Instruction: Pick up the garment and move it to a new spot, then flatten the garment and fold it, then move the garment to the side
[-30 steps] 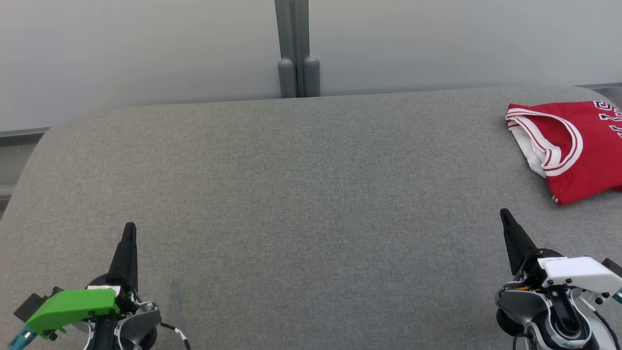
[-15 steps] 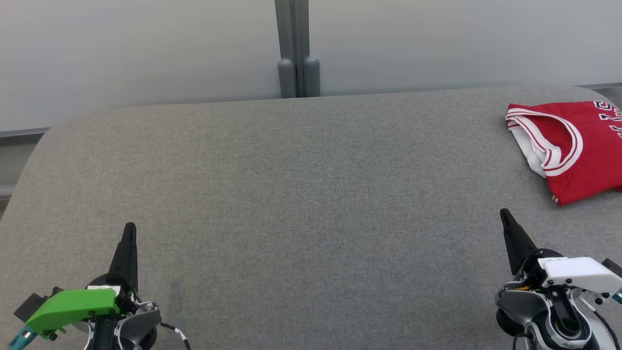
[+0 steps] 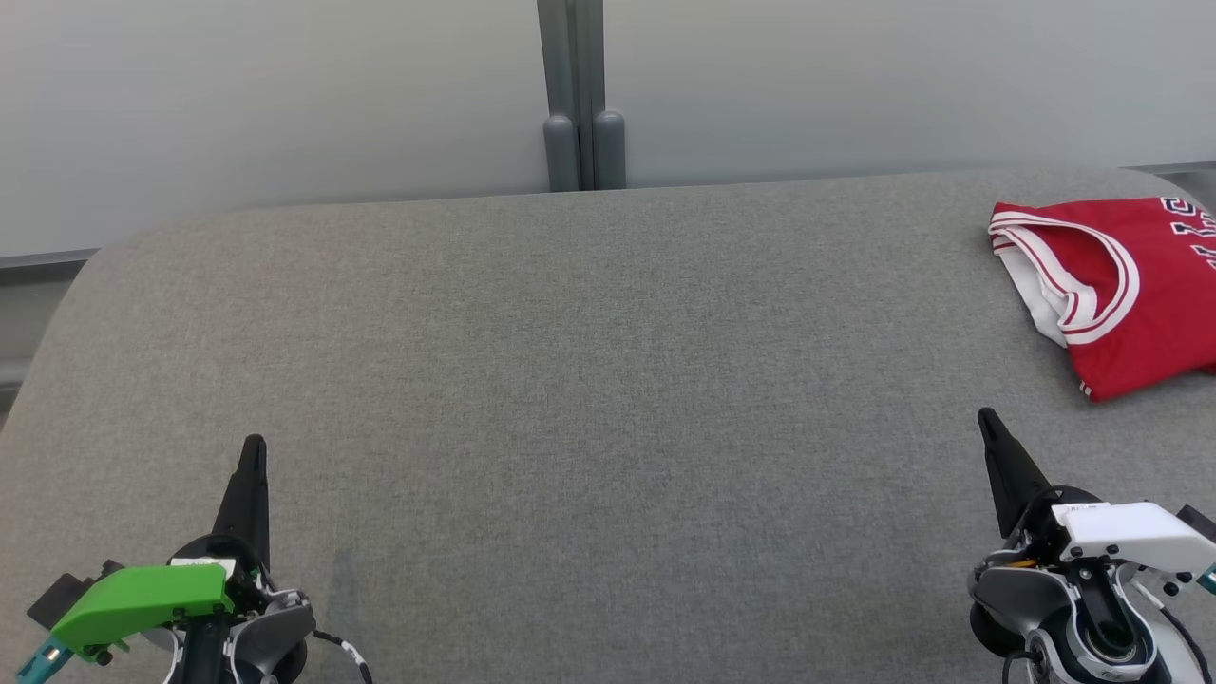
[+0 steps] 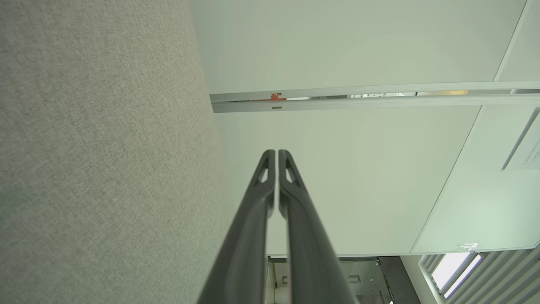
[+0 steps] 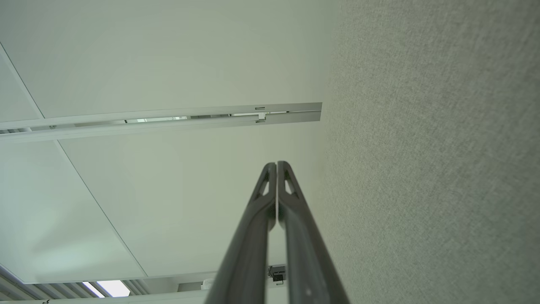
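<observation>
The garment (image 3: 1116,290) is a red jersey with white and red trim, folded into a compact rectangle at the far right of the grey fabric table (image 3: 589,380), partly cut off by the head view's right edge. My left gripper (image 3: 253,446) rests at the lower left, shut and empty, far from the jersey. My right gripper (image 3: 986,418) sits at the lower right, also shut and empty, a short way in front of the jersey's near corner. In the left wrist view the left gripper (image 4: 276,153) has its fingertips pressed together, and so does the right gripper (image 5: 276,164) in the right wrist view.
A pale partition wall (image 3: 285,104) runs behind the table, with a grey post (image 3: 581,95) at its middle. The table's rounded far corner (image 3: 104,256) lies at the left. A wide stretch of bare grey fabric lies between the two grippers.
</observation>
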You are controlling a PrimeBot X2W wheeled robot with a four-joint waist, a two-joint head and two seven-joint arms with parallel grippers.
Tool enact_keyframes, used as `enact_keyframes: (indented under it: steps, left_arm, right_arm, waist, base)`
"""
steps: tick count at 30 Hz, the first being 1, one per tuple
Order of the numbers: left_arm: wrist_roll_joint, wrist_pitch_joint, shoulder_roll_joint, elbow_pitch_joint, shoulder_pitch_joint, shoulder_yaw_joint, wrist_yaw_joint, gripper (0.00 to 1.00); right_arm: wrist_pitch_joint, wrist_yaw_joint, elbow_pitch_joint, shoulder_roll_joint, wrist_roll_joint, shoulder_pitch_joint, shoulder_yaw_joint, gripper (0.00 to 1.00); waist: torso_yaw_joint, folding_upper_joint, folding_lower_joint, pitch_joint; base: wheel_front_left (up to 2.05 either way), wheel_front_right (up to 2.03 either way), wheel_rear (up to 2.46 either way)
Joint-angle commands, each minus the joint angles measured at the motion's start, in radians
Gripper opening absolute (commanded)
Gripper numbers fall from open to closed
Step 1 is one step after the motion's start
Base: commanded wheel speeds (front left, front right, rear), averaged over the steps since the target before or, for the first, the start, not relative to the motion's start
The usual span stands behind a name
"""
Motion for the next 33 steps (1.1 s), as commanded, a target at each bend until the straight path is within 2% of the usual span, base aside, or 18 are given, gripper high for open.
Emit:
enact_keyframes:
  steps: [1, 33]
  left_arm:
    - [-0.001, 0.003, 0.007, -0.002, -0.012, 0.003, -0.004, 0.00]
    - [-0.001, 0.003, 0.007, -0.003, -0.012, 0.003, -0.004, 0.00]
  right_arm:
    - [0.005, 0.000, 0.002, 0.000, -0.006, -0.006, -0.002, 0.00]
    - [0.008, 0.000, 0.002, 0.002, -0.010, -0.007, -0.007, 0.00]
  waist:
    - [0.000, 0.0000, 0.0000, 0.000]
    - [0.000, 0.0000, 0.0000, 0.000]
  base:
    - [0.00, 0.00, 0.00]
    - [0.00, 0.00, 0.00]
